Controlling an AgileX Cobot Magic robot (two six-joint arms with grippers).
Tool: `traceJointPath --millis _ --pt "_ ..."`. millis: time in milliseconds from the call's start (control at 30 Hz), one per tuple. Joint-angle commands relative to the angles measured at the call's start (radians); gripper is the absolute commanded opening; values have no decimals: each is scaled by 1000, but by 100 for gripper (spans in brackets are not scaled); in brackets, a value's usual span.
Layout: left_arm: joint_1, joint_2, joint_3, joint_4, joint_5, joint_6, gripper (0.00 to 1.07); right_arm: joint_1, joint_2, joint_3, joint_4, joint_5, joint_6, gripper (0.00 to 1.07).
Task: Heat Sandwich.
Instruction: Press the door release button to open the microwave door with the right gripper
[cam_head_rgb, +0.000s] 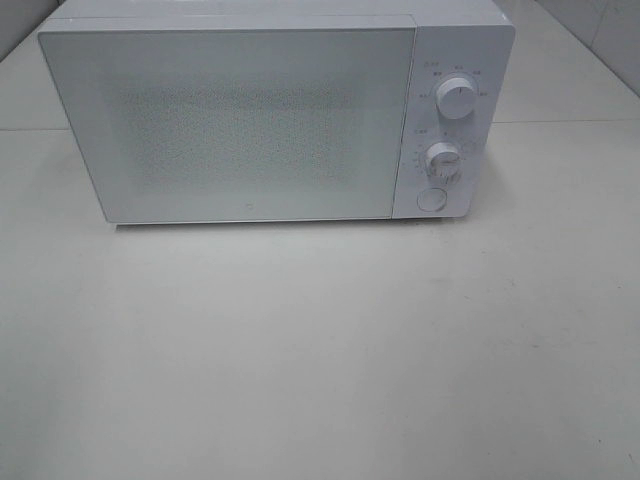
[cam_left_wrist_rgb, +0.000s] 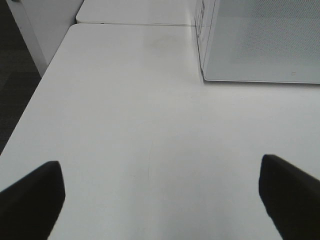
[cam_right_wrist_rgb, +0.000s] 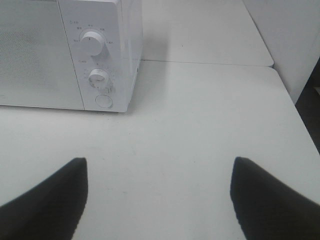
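The sandwich is out of view in all three views. A white microwave (cam_head_rgb: 270, 115) stands at the back of the table with its door shut; the left wrist view shows its front corner (cam_left_wrist_rgb: 260, 45) and the right wrist view its control side (cam_right_wrist_rgb: 95, 55). My left gripper (cam_left_wrist_rgb: 160, 200) is open over bare table, well in front of the microwave's left corner. My right gripper (cam_right_wrist_rgb: 157, 197) is open over bare table, in front of and to the right of the controls. Neither gripper shows in the exterior high view.
The microwave panel carries two knobs (cam_head_rgb: 456, 100) (cam_head_rgb: 442, 158) and a round button (cam_head_rgb: 431, 199). The white table (cam_head_rgb: 320, 350) ends in an edge at the left (cam_left_wrist_rgb: 30, 105) and at the right (cam_right_wrist_rgb: 295, 105). A second table abuts behind (cam_right_wrist_rgb: 200, 30).
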Motion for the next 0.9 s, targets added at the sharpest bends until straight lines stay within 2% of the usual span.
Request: traceJointPath --millis 33,900 --pt "4 -24 5 -5 -10 0 101 -7 74 -5 6 -74 5 76" --pt "4 -24 5 -5 -10 0 101 -7 656 -5 5 -631 18 76"
